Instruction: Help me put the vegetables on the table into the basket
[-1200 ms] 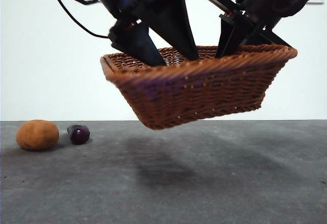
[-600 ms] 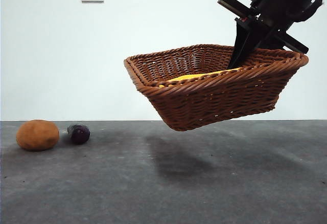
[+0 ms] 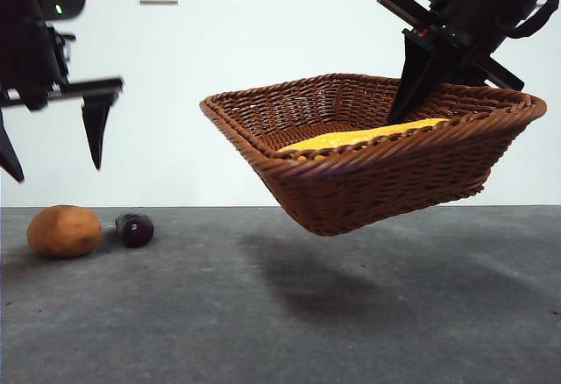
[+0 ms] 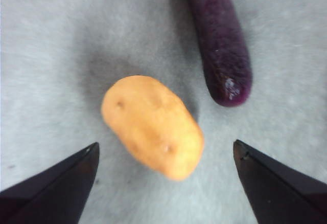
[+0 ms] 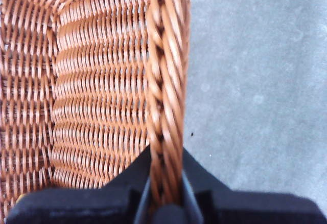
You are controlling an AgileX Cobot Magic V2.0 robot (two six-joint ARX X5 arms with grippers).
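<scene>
Left fingers [image 3: 53, 152] now above potato [image 3: 64, 231]

Eggplant [image 4: 219, 45] crowds potato [image 4: 152, 126]; other sides clear.

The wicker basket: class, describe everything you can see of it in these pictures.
The shallow rectangular brown woven wicker basket has flared sides and a braided rim. It hangs tilted above the dark grey table, touching nothing below. The right gripper is clamped on its rim. A long yellow corn cob lies inside.
</scene>
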